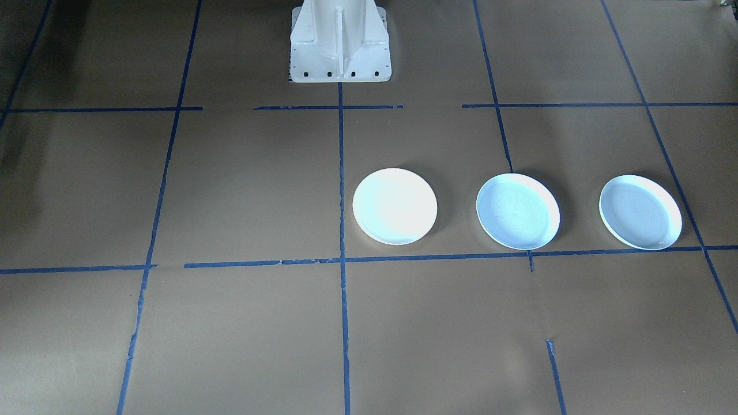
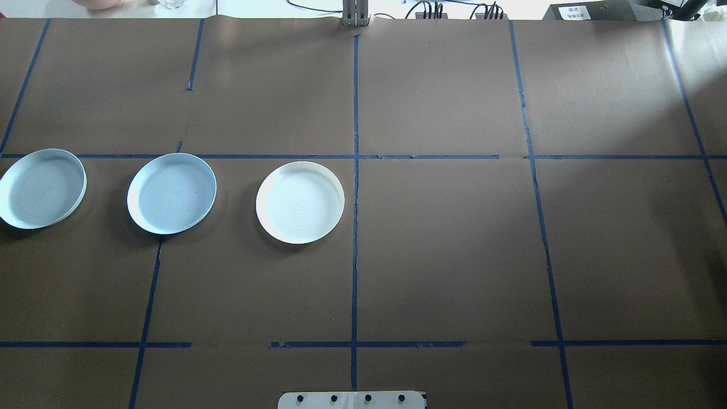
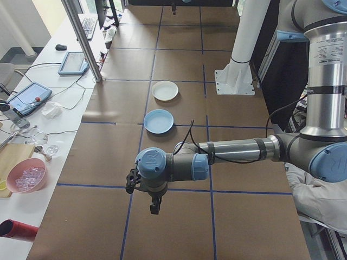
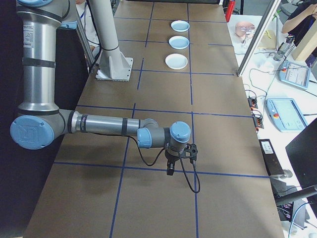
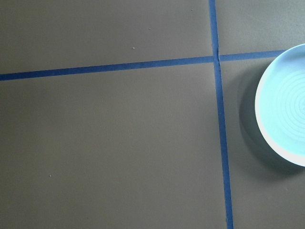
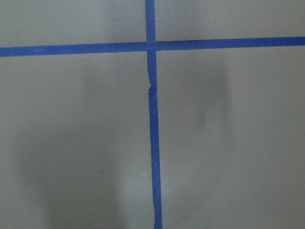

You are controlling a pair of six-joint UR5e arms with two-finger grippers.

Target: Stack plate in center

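three plates (image 2: 171,193) in a row on the table (image 2: 454,255), no legible writing.

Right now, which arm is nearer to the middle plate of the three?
Left. The left gripper hangs over the end of the row beside the middle plate; the right gripper hangs at the table's opposite end.

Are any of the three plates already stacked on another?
No, in the overhead view the white plate, middle plate and far-left plate lie apart.
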